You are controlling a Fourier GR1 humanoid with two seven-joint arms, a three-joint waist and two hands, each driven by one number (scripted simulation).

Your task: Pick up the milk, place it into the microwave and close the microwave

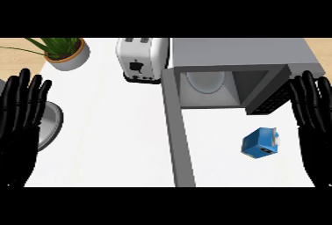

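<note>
The milk is a small blue carton with a white cap, standing on the white counter in front of the microwave. The microwave is grey and stands open, with a white turntable plate visible inside. Its door swings out toward me, left of the carton. My right hand is open at the right edge, fingers up, just right of the milk and apart from it. At the left edge my left hand rests open, fingers up, far from the carton.
A white toaster stands left of the microwave at the back. A potted plant sits at the back left. A grey object with a round base stands at the left, partly behind my left hand.
</note>
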